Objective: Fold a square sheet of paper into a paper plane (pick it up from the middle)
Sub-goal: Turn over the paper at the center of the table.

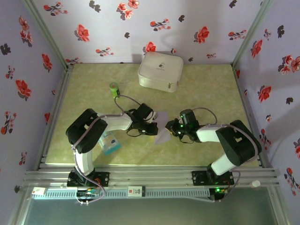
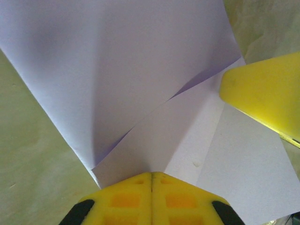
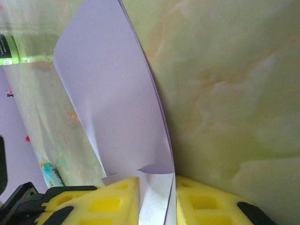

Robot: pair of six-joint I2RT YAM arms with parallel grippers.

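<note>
The right gripper [image 3: 157,187] at the bottom edge, its yellow foam pads [image 3: 117,201] standing apart with the lower end of a pale lavender sheet of paper [image 3: 117,108] between them. The sheet rises tilted from the gap towards the top of the frame, its right edge showing more than one layer, and a small folded corner sits just above the pads. To the right, the pale green marbled tabletop [image 3: 225,93]. Far left: a green-labelled container [image 3: 8,51], a sliver of a blue-and-white packet [image 3: 47,171], and a purple flowered wall [image 3: 9,117].
</note>
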